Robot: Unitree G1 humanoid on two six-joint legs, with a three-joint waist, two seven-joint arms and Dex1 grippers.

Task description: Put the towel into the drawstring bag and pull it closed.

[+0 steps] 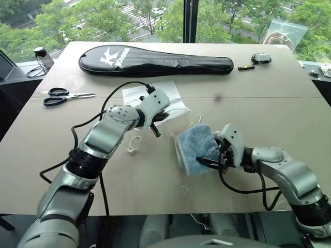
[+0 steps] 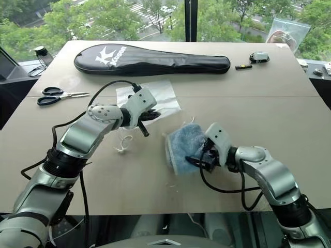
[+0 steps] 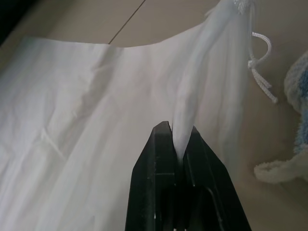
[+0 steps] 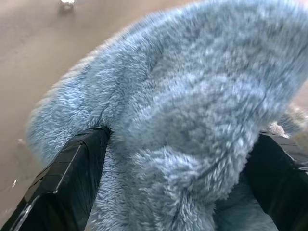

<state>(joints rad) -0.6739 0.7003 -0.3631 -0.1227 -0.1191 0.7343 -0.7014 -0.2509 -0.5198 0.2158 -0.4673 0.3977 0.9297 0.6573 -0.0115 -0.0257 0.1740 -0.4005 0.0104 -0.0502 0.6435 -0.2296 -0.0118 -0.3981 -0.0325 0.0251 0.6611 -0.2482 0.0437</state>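
The towel [image 1: 195, 147], light-blue and fluffy, lies bunched on the table just right of centre. My right gripper [image 1: 212, 160] is at its right side, open, with one black finger on each side of the pile [image 4: 183, 110]. The drawstring bag [image 1: 173, 101], a thin translucent white pouch, lies flat behind and to the left of the towel. My left gripper [image 3: 175, 132] is shut on a pinched fold of the bag's fabric [image 3: 72, 120], near its mouth. A white cord [image 3: 260, 67] hangs at the mouth, and more cord [image 1: 134, 144] trails on the table below the left hand.
A long black racket case [image 1: 155, 61] lies across the back of the table. Scissors [image 1: 64, 96] sit at the left, and a clear plastic zip bag [image 1: 283, 33] and small black gadgets [image 1: 261, 58] are at the back right. A dark bottle [image 1: 41, 57] stands at the back left.
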